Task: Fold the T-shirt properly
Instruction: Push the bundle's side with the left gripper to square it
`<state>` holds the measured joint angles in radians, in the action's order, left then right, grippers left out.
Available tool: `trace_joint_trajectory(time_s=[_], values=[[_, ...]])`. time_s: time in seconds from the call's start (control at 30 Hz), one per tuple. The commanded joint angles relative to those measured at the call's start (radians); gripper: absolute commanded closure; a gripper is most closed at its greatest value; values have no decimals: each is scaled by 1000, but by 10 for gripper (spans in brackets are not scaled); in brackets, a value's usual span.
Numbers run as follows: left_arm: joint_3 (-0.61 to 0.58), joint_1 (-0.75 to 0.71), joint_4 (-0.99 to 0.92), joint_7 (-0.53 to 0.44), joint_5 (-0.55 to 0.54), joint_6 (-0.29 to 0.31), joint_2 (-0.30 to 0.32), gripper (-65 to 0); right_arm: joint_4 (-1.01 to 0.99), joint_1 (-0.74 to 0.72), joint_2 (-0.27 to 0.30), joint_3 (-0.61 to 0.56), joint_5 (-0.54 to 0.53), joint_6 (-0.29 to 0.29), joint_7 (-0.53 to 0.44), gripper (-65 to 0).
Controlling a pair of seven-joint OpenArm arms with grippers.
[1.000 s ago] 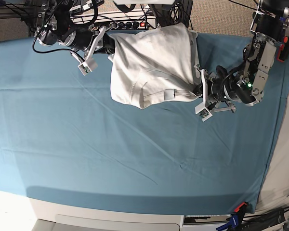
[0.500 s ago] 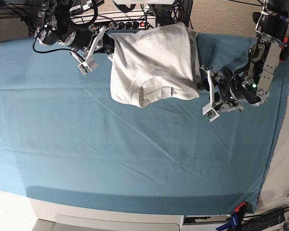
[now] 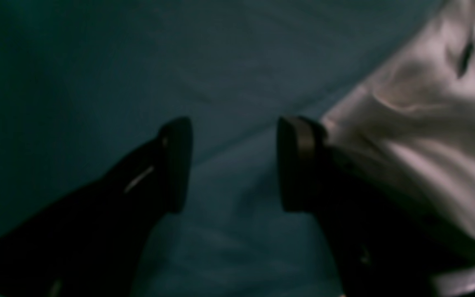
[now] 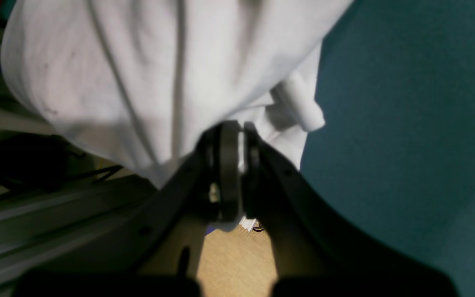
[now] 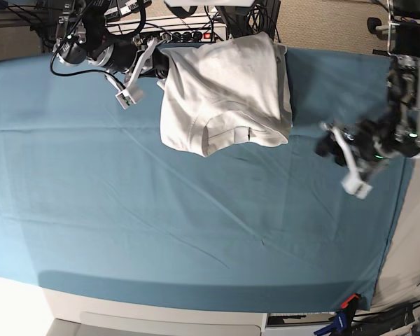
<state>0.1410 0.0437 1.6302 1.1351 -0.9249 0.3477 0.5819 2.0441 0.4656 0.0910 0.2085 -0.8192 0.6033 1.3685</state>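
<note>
- At the far edge of the counter (image 5: 196, 231), I see the T-shirt (image 5: 224, 91) lying in a bunched, partly folded heap on the teal cloth (image 5: 126, 196), its top reaching the counter's back rim by the power strip (image 5: 189, 33).
- My right arm sits at the far corner on the base view's left, forearm low and roughly level, reaching sideways toward the shirt's upper corner.
- Right gripper (image 4: 233, 165): jaws pressed together, pinching a thin fold of white fabric; the wrist view shows cloth sandwiched between the pads, with the rest of the shirt draped above them.
- Under that grip the wrist view looks past the counter edge to tan floor (image 4: 237, 260), so this pinch is right at the rim.
- My left arm is on the base view's right, near the side edge of the counter, wrist bent and pointed downward and inward.
- Left gripper (image 5: 350, 164): jaws partly open, nothing between them; only teal cloth shows in the gap in the wrist view.
- Left gripper is apart from the shirt in the base view; in the blurred wrist view the shirt's edge (image 3: 427, 123) appears just beside one finger (image 3: 299, 165), and I cannot tell whether they touch.
- Open cloth spans the whole near half of the counter, creased but bare.
</note>
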Motion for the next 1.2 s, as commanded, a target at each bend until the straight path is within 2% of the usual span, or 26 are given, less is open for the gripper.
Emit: trace_joint_trajectory(time_s=[0.0, 0.07, 0.23, 0.33, 1.0, 1.17], values=[[36, 12, -31, 10, -61, 16, 14, -335, 18, -1, 0, 2, -26, 5, -16, 0], [69, 13, -118, 44, -153, 46, 18, -335, 18, -1, 0, 2, -26, 5, -20, 0], [61, 18, -300, 131, -349, 118, 13, -335, 18, -3, 0, 2, -25, 5, -26, 0], [43, 18, -335, 166, -420, 148, 8, -335, 18, -3, 1, 2, -25, 6, -26, 0], [-128, 23, -336, 170, -430, 151, -109, -335, 18, -3, 0, 2, -11, 5, -27, 0], [-134, 24, -336, 171, -430, 163, -128, -317, 18, -3, 0, 2, -10, 5, -27, 0]])
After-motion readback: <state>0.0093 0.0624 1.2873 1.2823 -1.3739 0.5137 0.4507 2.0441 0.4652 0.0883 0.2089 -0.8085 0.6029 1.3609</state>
